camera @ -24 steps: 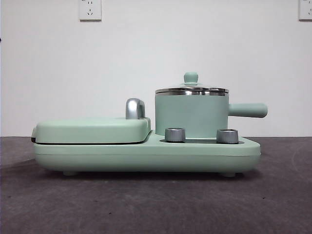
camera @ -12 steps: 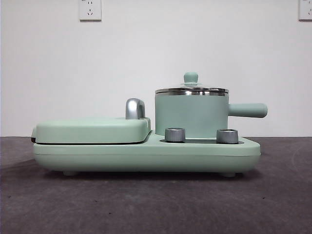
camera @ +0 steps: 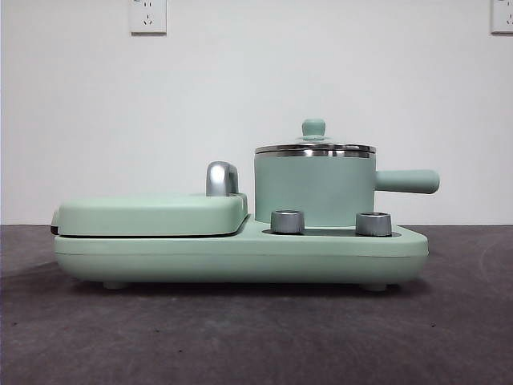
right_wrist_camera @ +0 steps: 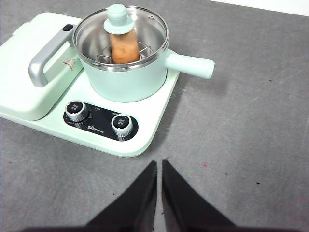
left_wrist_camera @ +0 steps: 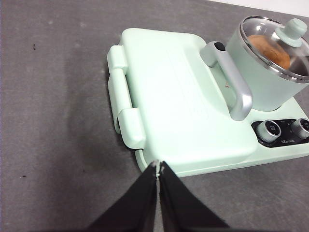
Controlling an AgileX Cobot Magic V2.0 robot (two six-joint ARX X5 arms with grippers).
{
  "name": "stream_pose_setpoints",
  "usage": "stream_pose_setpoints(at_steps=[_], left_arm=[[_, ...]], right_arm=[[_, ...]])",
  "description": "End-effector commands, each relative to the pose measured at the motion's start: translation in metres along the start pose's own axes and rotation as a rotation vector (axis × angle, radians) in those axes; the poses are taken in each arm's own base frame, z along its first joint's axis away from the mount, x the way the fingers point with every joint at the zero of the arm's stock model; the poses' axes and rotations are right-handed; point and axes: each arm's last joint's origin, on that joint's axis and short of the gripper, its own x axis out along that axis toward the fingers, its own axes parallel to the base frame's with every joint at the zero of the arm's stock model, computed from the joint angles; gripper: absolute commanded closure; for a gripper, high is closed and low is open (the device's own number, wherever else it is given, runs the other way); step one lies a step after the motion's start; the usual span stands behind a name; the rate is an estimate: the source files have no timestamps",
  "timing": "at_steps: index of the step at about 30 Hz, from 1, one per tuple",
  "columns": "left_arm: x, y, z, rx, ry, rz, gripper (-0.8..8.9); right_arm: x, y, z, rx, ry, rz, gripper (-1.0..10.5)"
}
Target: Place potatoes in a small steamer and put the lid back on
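- Hanging above the grey counter [right_wrist_camera: 251, 121], the right gripper [right_wrist_camera: 159, 166] has its jaws closed on nothing; the left gripper [left_wrist_camera: 158, 168] likewise, near the grill plate [left_wrist_camera: 174, 106].
- Farther off, the potato [right_wrist_camera: 124, 47] sits inside the steamer [right_wrist_camera: 128, 77].
- Its lid [right_wrist_camera: 120, 29] rests on the rim.
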Motion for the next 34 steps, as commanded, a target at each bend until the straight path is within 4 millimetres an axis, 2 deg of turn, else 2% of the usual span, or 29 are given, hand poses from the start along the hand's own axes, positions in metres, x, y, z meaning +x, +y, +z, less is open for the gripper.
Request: stream_pose_setpoints(at_steps=[1, 5, 7, 15, 21, 24, 28, 34], left_arm=[[0.0, 0.0, 0.002, 0.003, -0.011, -0.003, 8.07], [-0.001, 0.0, -0.001, 0.062, -0.032, 0.007, 8.07], [0.001, 0.004, -0.011, 0.057, -0.095, 0.05, 8.07], [0.02, 0.032, -0.086, 0.031, -0.323, 0.346, 8.07], [0.03, 0.044, -0.122, -0.029, -0.352, 0.379, 8.07], [0.036, 0.048, -0.134, -0.051, -0.367, 0.368, 8.07], [0.037, 0.046, -0.132, 0.009, -0.403, 0.304, 8.07], [0.038, 0.047, -0.134, 0.013, -0.381, 0.305, 8.07]], right_arm=[[-0.001, 0.001, 0.002, 0.005, -0.01, 0.007, 9.3], [-0.001, 0.001, 0.002, 0.004, -0.01, 0.007, 9.3], [-0.001, 0.001, 0.002, 0.004, -0.01, 0.007, 9.3], [-0.001, 0.001, 0.002, 0.004, -0.01, 0.007, 9.3], [-0.001, 0.001, 0.002, 0.004, -0.01, 0.007, 9.3], [-0.001, 0.001, 0.002, 0.004, -0.01, 0.007, 9.3], [-0.001, 0.001, 0.002, 0.004, -0.012, 0.008, 9.3], [-0.001, 0.001, 0.002, 0.004, -0.012, 0.008, 9.3]])
